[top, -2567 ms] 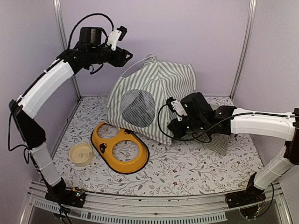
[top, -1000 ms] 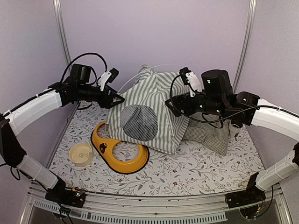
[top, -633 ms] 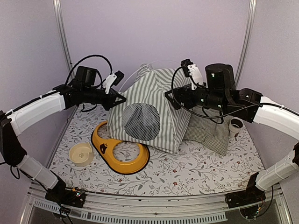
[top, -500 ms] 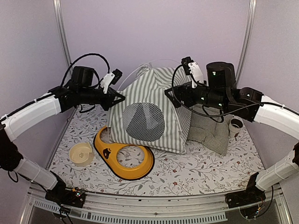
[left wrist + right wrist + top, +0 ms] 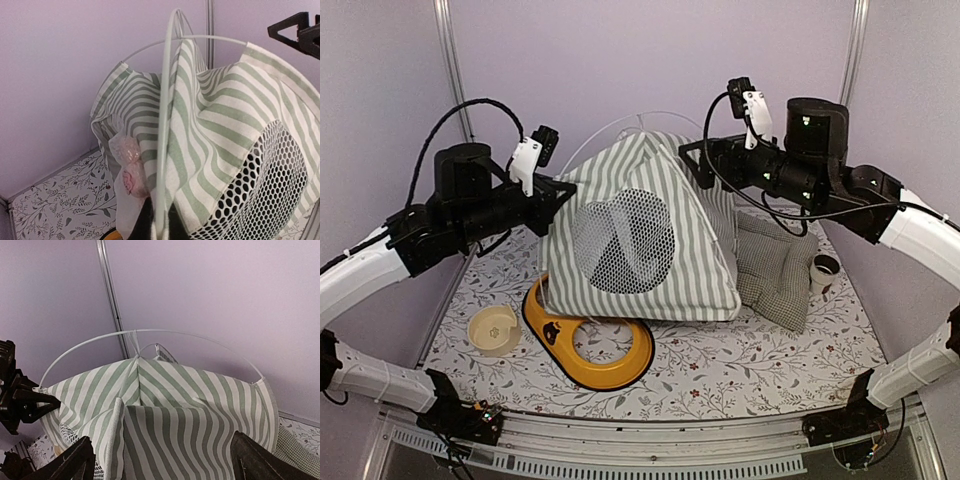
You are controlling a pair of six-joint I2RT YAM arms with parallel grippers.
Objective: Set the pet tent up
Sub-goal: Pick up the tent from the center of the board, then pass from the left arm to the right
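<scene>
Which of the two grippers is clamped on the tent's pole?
The left gripper, shut on the white pole of the pet tent; the right gripper stands open.

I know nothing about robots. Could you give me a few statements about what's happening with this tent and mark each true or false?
1. The left gripper is pinched shut on the tent's white pole. True.
2. The right gripper is clamped shut on the tent. False: its fingers stand wide apart by the tent's top.
3. The tent's round mesh window faces the arms' bases. True.
4. The beige bowl sits in the yellow feeder. False: it sits beside the feeder, to its left.
5. The checked cushion lies inside the tent. False: it lies outside, to the tent's right.
</scene>
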